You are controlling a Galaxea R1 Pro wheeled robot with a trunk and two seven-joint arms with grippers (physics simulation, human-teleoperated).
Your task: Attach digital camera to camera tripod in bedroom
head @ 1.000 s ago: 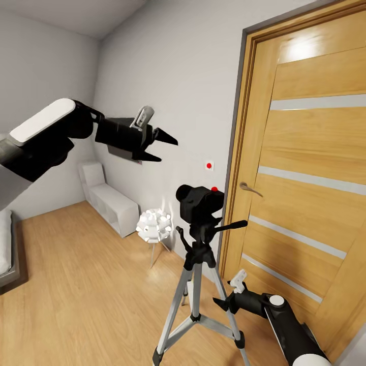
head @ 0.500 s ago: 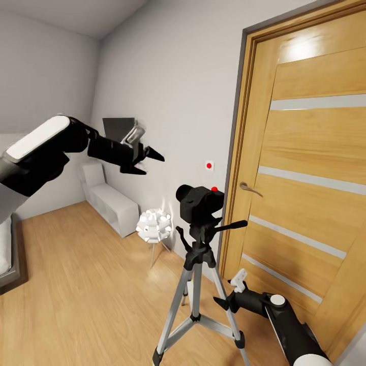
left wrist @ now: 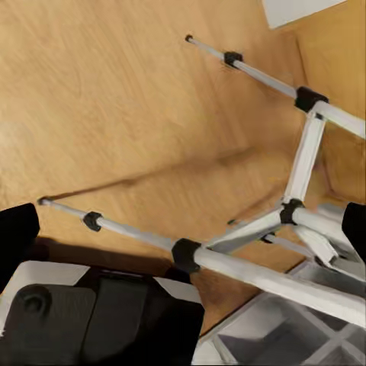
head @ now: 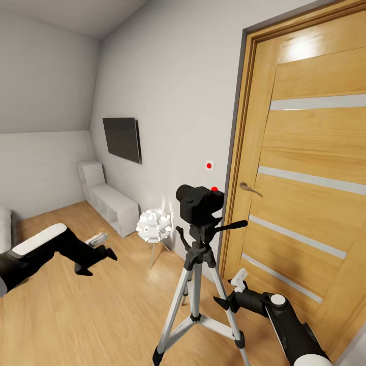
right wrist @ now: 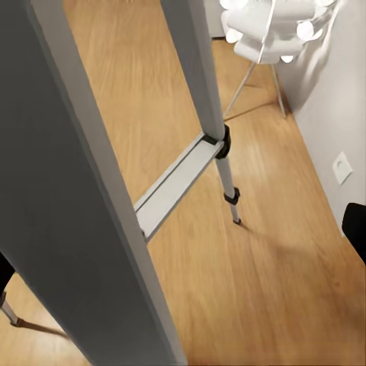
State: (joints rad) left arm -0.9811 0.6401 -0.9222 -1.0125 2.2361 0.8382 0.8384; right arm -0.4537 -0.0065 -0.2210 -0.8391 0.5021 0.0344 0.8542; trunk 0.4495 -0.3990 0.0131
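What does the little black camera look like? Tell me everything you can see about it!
The digital camera is a small, boxy, matte-black thing with a stubby round lens poking out toward the left of the head view and a bright red dot on top. It sits upright and level on the black head of the camera tripod, in front of the grey wall, just left of the oak door. Only the tripod head touches it; no claw is on it.
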